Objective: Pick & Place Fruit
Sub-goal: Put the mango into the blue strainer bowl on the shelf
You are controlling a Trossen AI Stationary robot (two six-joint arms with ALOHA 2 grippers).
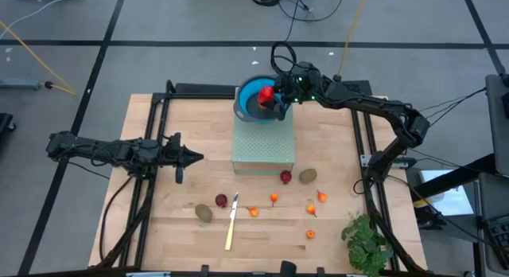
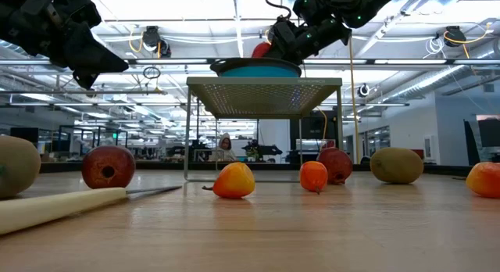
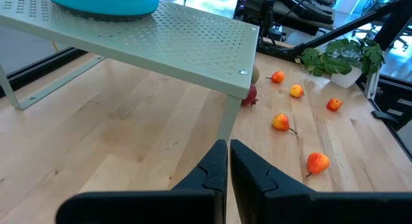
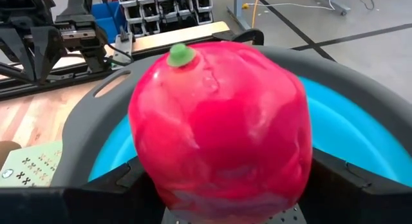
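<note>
The right claw [image 1: 273, 97] is clamped on a red, green-stemmed fruit [image 4: 219, 124] directly above the blue-lined grey bowl [image 1: 250, 100]. Lower it within the bowl rim before releasing. The left claw [image 3: 228, 161], fingers together, waits left of the bowl.

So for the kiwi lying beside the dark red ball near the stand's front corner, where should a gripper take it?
Probably from straight above, fingers across the short width of the kiwi. It lies flat on the table as an oval. The dark red ball lies close on one side, so closing along the long axis risks bumping it.
</note>
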